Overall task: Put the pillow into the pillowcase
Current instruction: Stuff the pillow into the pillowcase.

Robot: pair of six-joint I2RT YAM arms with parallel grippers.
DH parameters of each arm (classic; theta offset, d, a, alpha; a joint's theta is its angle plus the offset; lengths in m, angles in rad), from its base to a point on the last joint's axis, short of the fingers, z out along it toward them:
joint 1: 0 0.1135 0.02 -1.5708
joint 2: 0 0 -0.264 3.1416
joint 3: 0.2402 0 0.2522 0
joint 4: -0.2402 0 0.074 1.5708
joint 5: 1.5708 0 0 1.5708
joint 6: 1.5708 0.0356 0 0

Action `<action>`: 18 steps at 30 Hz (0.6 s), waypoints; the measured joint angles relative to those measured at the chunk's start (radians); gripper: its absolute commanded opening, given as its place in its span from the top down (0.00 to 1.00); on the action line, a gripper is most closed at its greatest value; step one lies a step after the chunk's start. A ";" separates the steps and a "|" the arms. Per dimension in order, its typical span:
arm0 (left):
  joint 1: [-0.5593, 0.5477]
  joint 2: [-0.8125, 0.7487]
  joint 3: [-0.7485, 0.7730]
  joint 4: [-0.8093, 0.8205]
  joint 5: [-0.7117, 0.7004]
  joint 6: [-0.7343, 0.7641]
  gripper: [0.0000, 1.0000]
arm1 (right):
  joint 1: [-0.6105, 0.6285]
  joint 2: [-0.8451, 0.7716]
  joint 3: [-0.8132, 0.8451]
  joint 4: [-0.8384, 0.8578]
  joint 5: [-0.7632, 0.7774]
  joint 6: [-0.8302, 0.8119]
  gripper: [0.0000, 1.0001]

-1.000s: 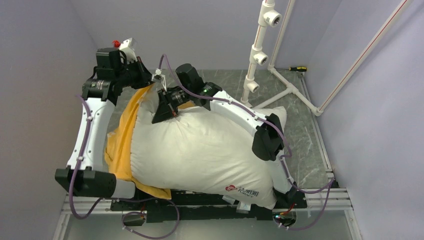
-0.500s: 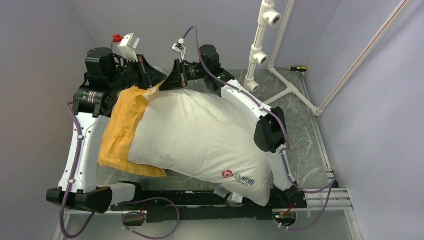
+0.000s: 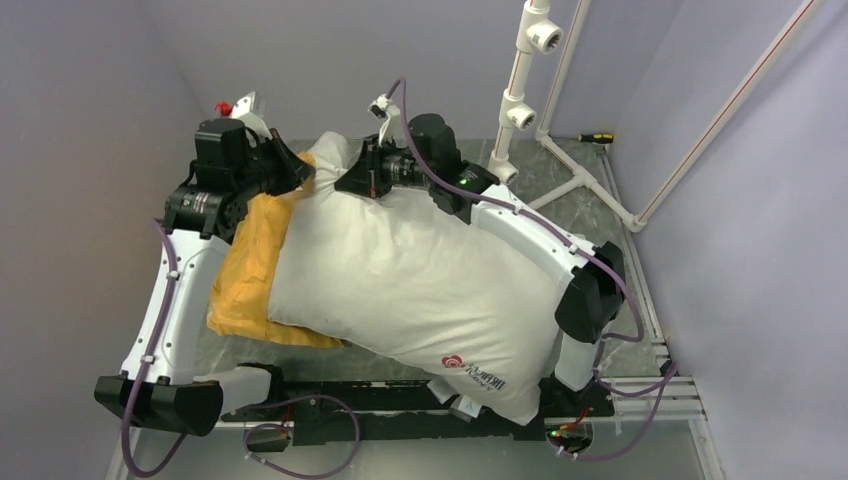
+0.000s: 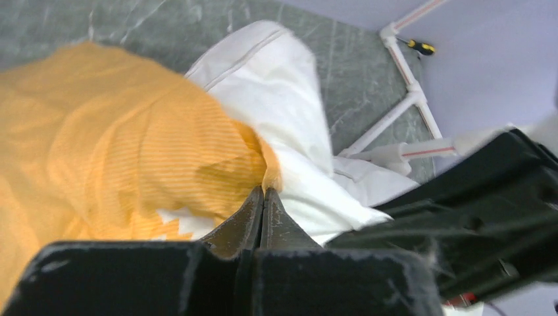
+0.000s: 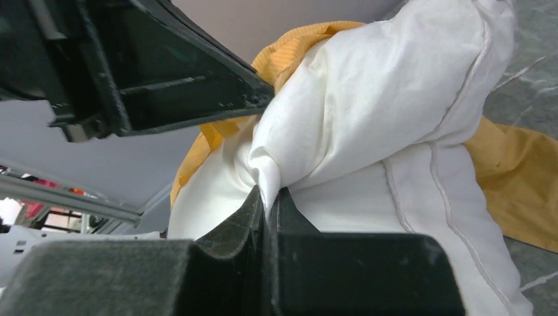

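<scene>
The white pillow [image 3: 420, 280] lies diagonally across the table, its red logo at the near end. Its far left part rests on the pillowcase [image 3: 250, 260], of which only the orange-yellow side shows. My left gripper [image 3: 303, 172] is shut on the pillowcase's orange edge at the pillow's far corner. In the left wrist view the jaws [image 4: 263, 191] pinch orange fabric [image 4: 99, 131] beside the white pillow [image 4: 276, 85]. My right gripper [image 3: 352, 183] is shut on a fold of the pillow, seen in the right wrist view [image 5: 266, 197], with the pillow [image 5: 381, 99] bulging above and the pillowcase [image 5: 520, 178] behind.
A white pipe frame [image 3: 520, 100] stands at the back right, its feet running across the grey table [image 3: 610, 250]. A screwdriver [image 3: 597, 137] lies by the back wall. Walls close in on the left, back and right.
The right gripper lifted the pillow's far end up and back. The pillow's far corner now pokes out beyond the grippers. The right arm's elbow has swung to the right.
</scene>
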 measured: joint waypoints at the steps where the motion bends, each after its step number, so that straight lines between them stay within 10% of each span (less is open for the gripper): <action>1: -0.001 -0.007 -0.024 -0.001 -0.021 -0.020 1.00 | 0.014 -0.005 0.000 0.000 0.025 -0.007 1.00; 10: 0.006 -0.101 -0.150 -0.024 -0.173 -0.163 1.00 | 0.108 0.197 0.119 -0.039 -0.044 0.000 1.00; 18: 0.050 -0.187 -0.222 -0.142 -0.309 -0.190 1.00 | 0.108 0.098 -0.100 0.045 -0.215 -0.040 1.00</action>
